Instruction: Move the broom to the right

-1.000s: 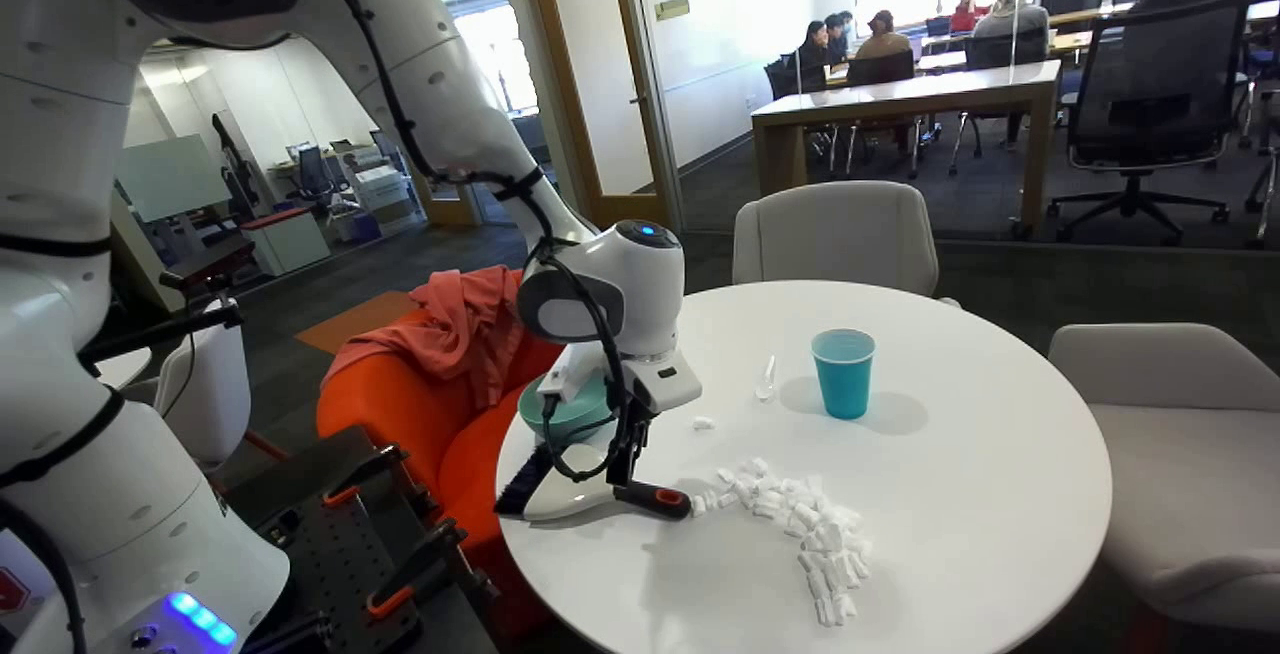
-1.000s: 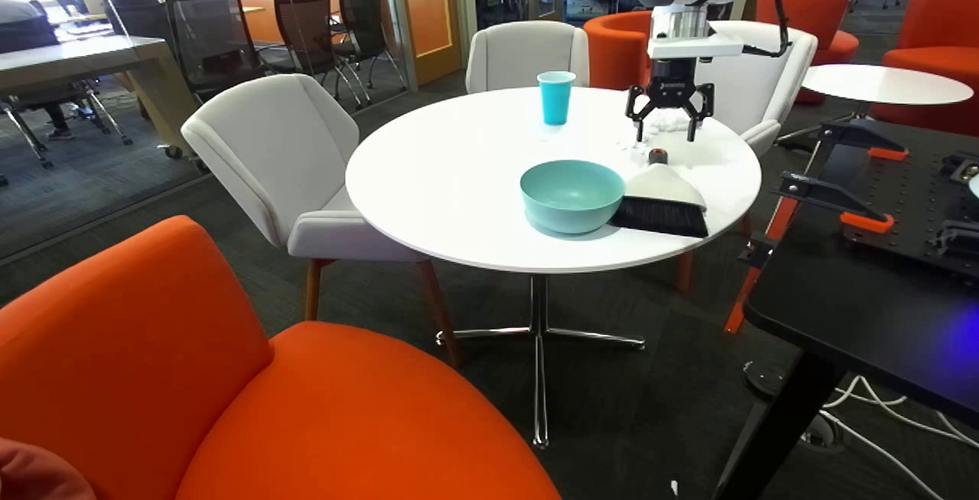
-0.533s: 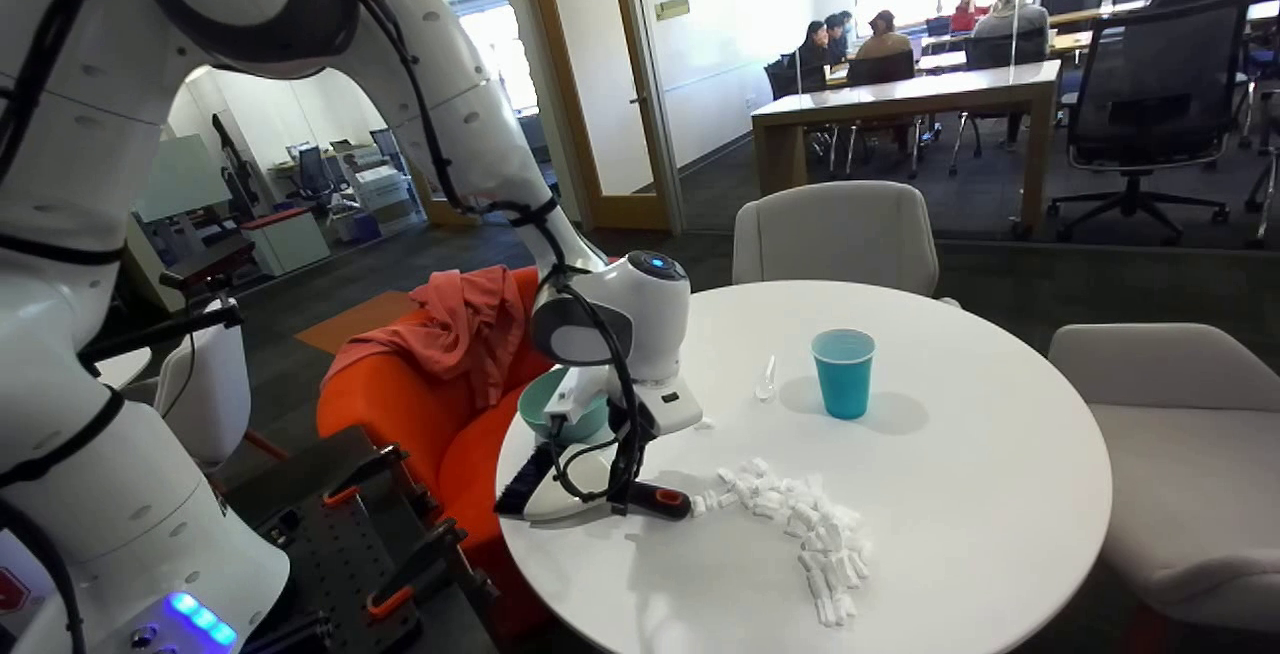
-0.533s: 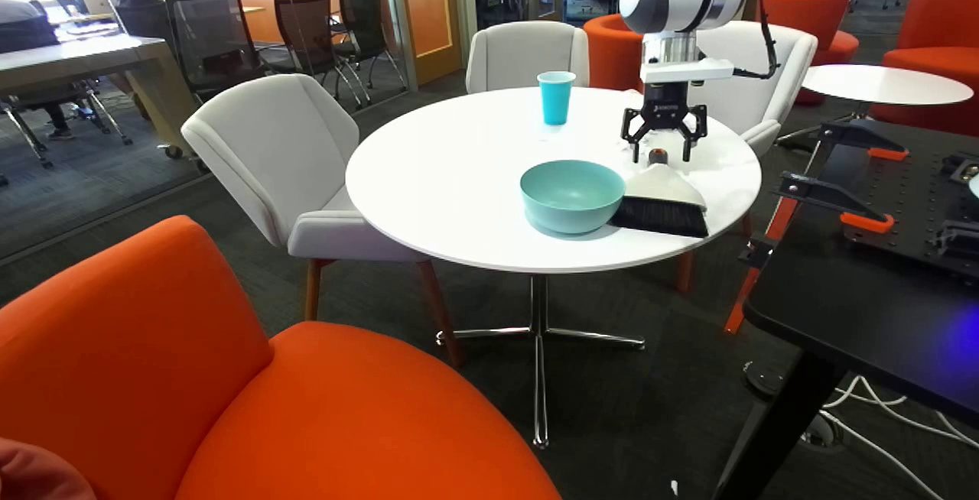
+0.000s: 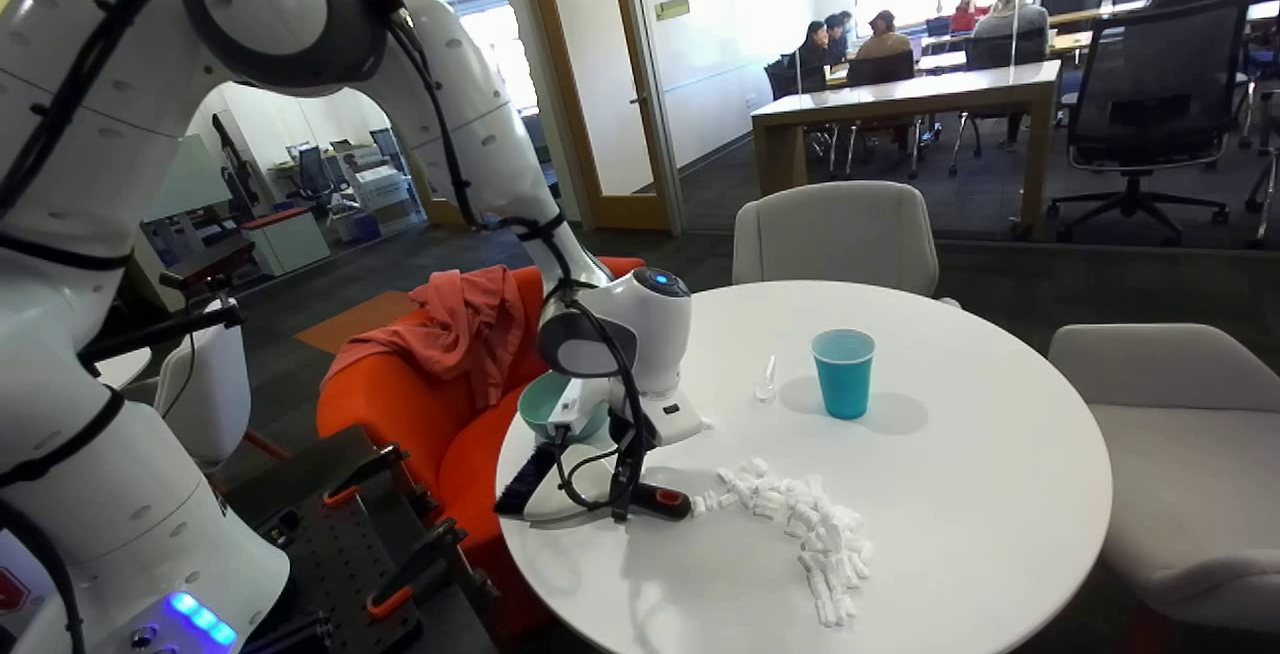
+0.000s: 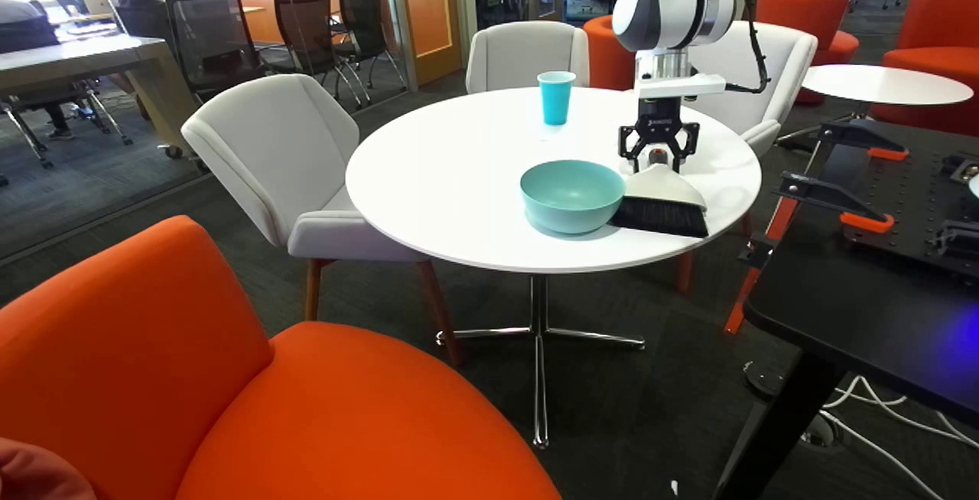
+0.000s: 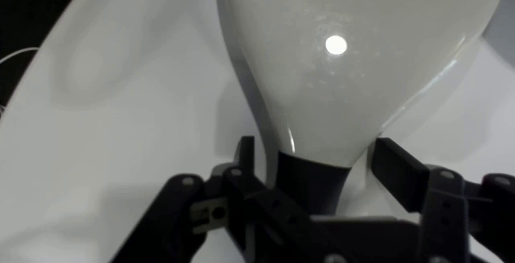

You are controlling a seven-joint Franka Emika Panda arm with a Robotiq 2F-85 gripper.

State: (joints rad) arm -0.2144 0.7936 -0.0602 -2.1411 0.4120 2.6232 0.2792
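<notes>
The broom lies flat on the white round table [image 5: 950, 494]. Its pale whitish head shows in both exterior views [image 5: 562, 496] [image 6: 659, 185], with dark bristles towards the table's edge and a black handle with a red accent. In the wrist view the pale head [image 7: 342, 74] fills the top and narrows to the black handle. My gripper [image 7: 314, 154] is open, one finger on each side of the handle near the neck, with gaps visible on both sides. It is low at the handle in both exterior views [image 5: 622, 506] [image 6: 655, 165]. The gripper's body hides part of the handle.
A teal bowl [image 6: 572, 206] stands right beside the broom's bristles. White crumpled scraps [image 5: 805, 519] lie beyond the handle's end. A blue cup [image 5: 843, 379] and a clear spoon [image 5: 766, 382] stand farther off. Grey chairs [image 6: 528, 56] surround the table.
My gripper has come down from above the table to around the broom's handle, and its fingers look slightly closer together. The broom, bowl, scraps and cup have not moved.
</notes>
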